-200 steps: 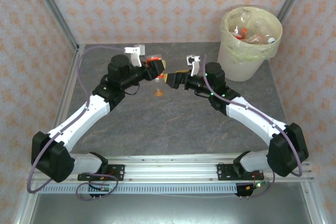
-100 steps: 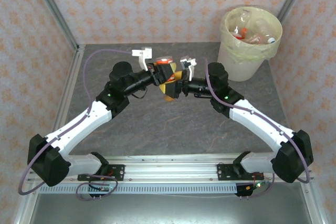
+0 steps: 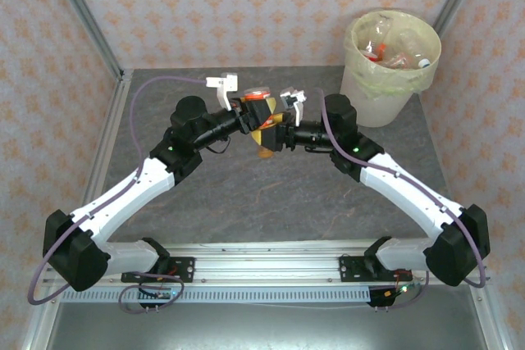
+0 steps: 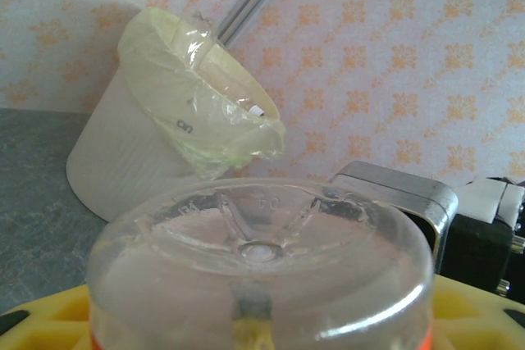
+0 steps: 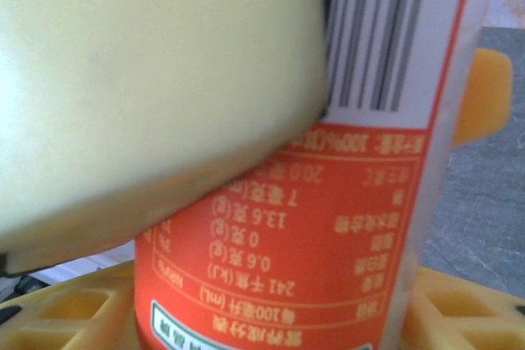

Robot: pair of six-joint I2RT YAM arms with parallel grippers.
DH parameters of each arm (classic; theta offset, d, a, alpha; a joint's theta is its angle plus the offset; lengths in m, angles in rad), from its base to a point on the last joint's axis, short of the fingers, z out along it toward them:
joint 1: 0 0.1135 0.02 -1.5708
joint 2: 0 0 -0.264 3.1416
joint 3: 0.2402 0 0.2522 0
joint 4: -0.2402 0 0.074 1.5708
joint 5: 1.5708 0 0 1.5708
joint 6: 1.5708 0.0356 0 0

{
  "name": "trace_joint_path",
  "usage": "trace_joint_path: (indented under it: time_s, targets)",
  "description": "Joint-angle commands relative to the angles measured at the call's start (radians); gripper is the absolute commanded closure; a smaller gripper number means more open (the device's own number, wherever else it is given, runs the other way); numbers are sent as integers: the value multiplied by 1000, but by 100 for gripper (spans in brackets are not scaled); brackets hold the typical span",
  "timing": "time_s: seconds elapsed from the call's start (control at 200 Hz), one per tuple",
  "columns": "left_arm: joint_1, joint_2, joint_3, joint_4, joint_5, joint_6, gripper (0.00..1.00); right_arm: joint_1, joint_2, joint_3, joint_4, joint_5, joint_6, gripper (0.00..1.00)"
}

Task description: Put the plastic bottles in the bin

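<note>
One plastic bottle (image 3: pixel 261 114), clear with a red-orange label, hangs above the middle of the table between both grippers. My left gripper (image 3: pixel 254 111) is shut on it; the left wrist view has its clear base (image 4: pixel 262 268) right in front, between my yellow fingers (image 4: pixel 476 309). From the right, my right gripper (image 3: pixel 276 130) has its yellow fingers (image 5: pixel 463 317) at both sides of the label (image 5: pixel 312 235). The bin (image 3: pixel 361 79), a cream bucket with a yellowish bag, stands at the far right corner with several bottles (image 3: pixel 385 48) inside. It also rises behind the held bottle as the bin (image 4: pixel 139 153).
Patterned walls enclose the grey stone-look table (image 3: pixel 271 202) at the back and both sides. A metal rail (image 3: pixel 262 252) with the arm bases runs along the near edge. The left gripper's pale finger (image 5: pixel 148 79) blocks the upper left of the right wrist view.
Both grippers moved a little over the table's middle with the bottle. The right gripper, open a second ago, is closing onto the bottle that the left one holds.
</note>
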Motion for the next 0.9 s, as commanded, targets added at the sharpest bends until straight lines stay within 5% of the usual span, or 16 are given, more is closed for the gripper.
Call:
trace_joint_path:
  time_s: [0.0, 0.17, 0.28, 0.385, 0.595, 0.896]
  targets:
    - [-7, -20, 23, 31, -8, 3, 52, 3, -13, 41, -7, 37, -38, 43]
    - [-7, -28, 23, 11, -16, 11, 48, 3, -13, 41, -12, 127, -39, 49]
    - [-7, -46, 26, -21, -47, 5, 15, 1, -13, 61, -64, 230, -51, 53]
    - [-4, -95, 8, -27, -92, 30, 1, -31, 0, 127, -179, 329, -89, 54]
    - [-5, -207, 9, -209, -237, 146, 0, -169, 60, 316, -400, 520, -158, 54]
    - [-5, -269, -14, -513, -674, 173, 0, -455, 210, 563, -434, 545, -137, 53]
